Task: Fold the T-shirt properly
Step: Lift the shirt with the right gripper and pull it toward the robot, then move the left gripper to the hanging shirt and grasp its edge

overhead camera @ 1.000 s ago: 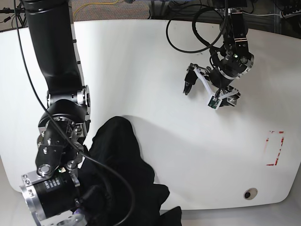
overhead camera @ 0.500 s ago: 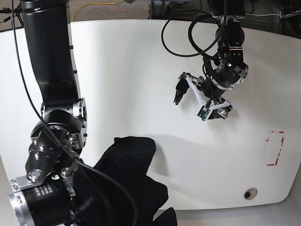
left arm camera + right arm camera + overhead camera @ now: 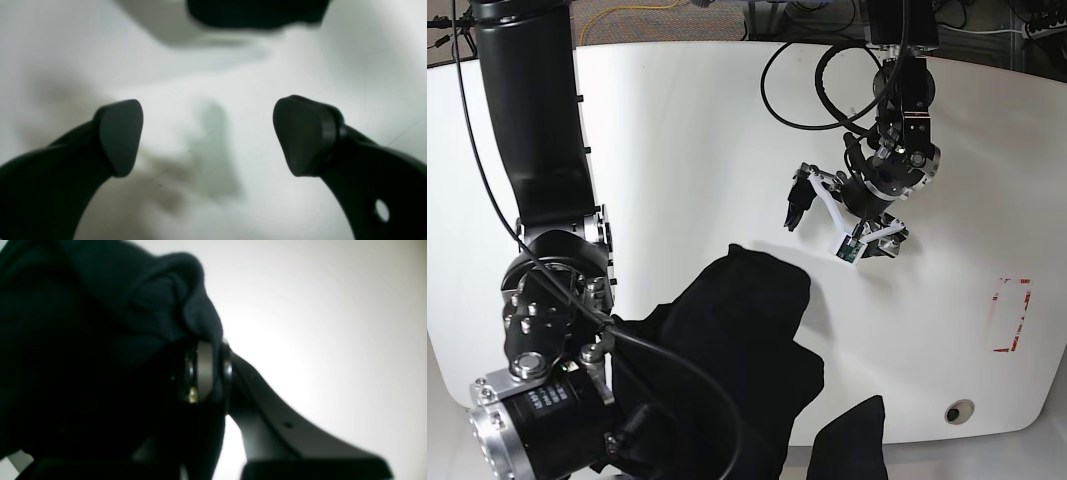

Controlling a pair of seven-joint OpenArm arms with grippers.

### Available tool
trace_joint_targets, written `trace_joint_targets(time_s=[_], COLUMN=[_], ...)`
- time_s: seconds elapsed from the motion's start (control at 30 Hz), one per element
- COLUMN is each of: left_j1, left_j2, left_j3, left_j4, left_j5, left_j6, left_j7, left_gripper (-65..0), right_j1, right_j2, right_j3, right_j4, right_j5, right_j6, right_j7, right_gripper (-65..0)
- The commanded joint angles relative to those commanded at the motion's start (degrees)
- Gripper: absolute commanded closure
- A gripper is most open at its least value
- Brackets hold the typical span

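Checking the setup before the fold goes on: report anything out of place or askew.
The T-shirt hangs from the right gripper over the table's near edge. The right gripper is shut on a wad of it. The left gripper hangs open, apart from the cloth.

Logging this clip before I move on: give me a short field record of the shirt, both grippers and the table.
shirt: black T-shirt, hanging from the right gripper over the table's near edge, not folded, print not visible
right gripper: shut on the shirt's cloth
left gripper: open, empty, over bare table beyond the shirt
table: white, red marking near one side edge
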Motion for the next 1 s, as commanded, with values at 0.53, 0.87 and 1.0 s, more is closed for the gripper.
trace_joint_targets(time_s=[0.53,0.87,1.0], left_j1=[2.29,2.02,1.85], left_j2=[-0.26,-0.26,-0.26], left_j3=[-0.18,-0.18,-0.09], left_j4=[0.26,0.26,0.18], left_j5=[-0.09,-0.09,-0.09], left_j6=[-0.44,-0.44,-0.44], left_j7=[0.0,0.0,0.0], left_gripper=[-62.5,-62.5,-62.5], right_j1=[-5.8,-5.98,-5.98], right_j2=[0.0,0.0,0.0], right_j3=[0.0,0.0,0.0], right_j4=[1.14,1.14,1.14], right_j5=[0.0,0.0,0.0], right_j6=[-0.18,-0.18,-0.18], right_j7=[0.0,0.0,0.0], right_gripper=[0.0,0.0,0.0])
